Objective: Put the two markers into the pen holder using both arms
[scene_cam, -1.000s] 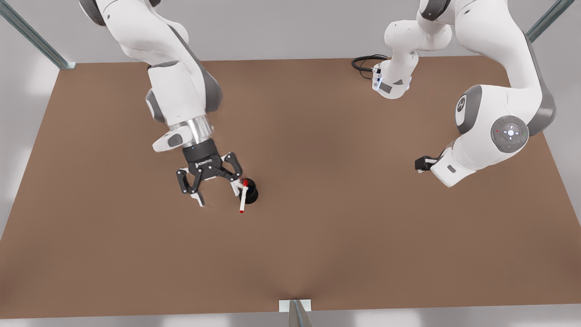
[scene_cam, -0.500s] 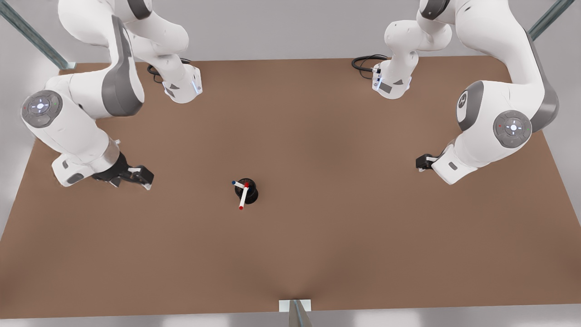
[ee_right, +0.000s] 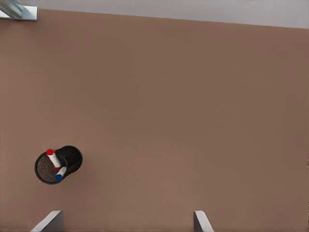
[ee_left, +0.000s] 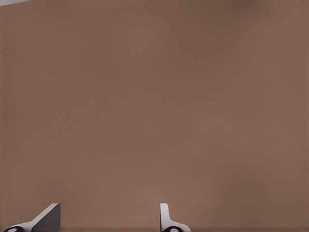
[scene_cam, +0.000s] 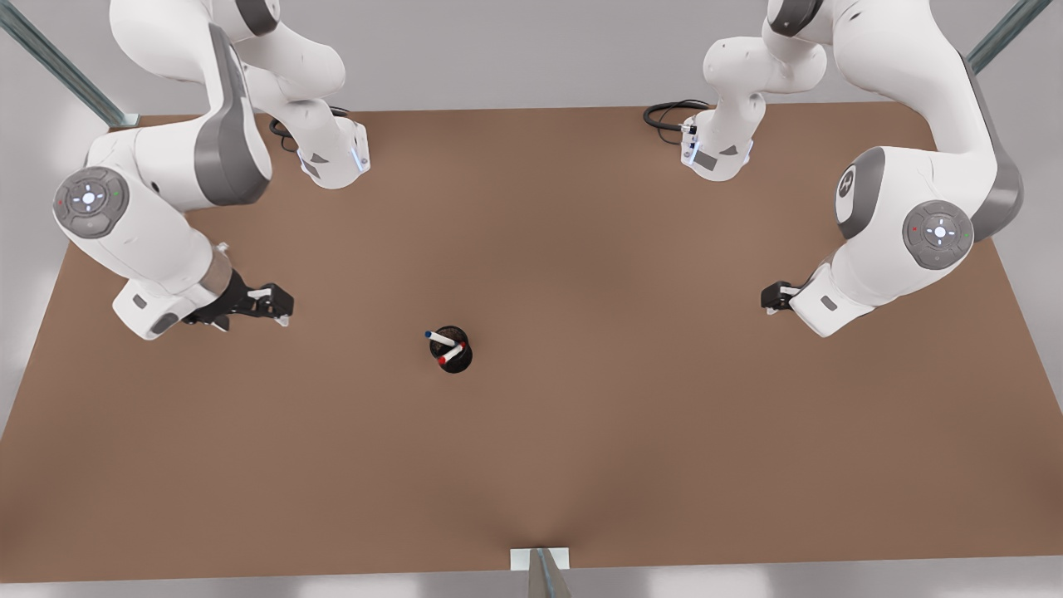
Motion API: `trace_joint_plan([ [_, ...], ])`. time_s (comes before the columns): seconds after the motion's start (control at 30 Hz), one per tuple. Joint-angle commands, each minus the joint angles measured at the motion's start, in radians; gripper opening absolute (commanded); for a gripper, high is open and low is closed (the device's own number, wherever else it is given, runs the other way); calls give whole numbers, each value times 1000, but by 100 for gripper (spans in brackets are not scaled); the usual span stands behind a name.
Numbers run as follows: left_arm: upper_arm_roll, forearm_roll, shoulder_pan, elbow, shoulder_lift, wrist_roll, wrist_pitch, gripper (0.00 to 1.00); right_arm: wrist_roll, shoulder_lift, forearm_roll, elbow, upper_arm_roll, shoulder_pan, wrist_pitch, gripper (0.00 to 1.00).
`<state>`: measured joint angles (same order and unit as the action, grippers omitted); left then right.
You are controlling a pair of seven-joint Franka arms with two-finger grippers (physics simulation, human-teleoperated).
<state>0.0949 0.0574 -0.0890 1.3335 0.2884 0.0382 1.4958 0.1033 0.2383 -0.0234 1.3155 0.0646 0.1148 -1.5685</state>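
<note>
The black pen holder [scene_cam: 462, 357] stands on the brown table left of centre in the front view. Both markers stand in it, leaning. The red-capped marker [scene_cam: 448, 357] and the blue-capped marker [scene_cam: 433, 336] stick out of its rim. In the right wrist view the pen holder [ee_right: 73, 155] holds the red marker [ee_right: 52, 158] and the blue marker [ee_right: 60, 175]. My right gripper [scene_cam: 278, 306], on the front view's left, is open and empty, well away from the holder. Its fingers frame bare table between them. My left gripper [scene_cam: 769, 297], [ee_left: 108, 215] waits open at the front view's right.
The brown table [scene_cam: 581, 432] spreads wide around the holder. Both arm bases [scene_cam: 332, 162] and a black cable coil [scene_cam: 664, 116] sit at the far edge. A metal post [scene_cam: 540, 569] stands at the near edge.
My right gripper has left the holder and pulled back to the front view's left. The red marker, earlier sticking far out, has dropped deeper into the holder. The left arm barely moved.
</note>
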Motion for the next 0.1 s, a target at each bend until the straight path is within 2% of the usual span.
trace_joint_plan([
  [0.0, 0, 1, 0, 0, 0, -4, 0, 100, -111, 1, 2, -1, 0, -6, 4, 100],
  [0.07, 0, 1, 0, 0, 0, -4, 0, 100, -111, 13, 0, -1, 0, -4, 2, 100],
])
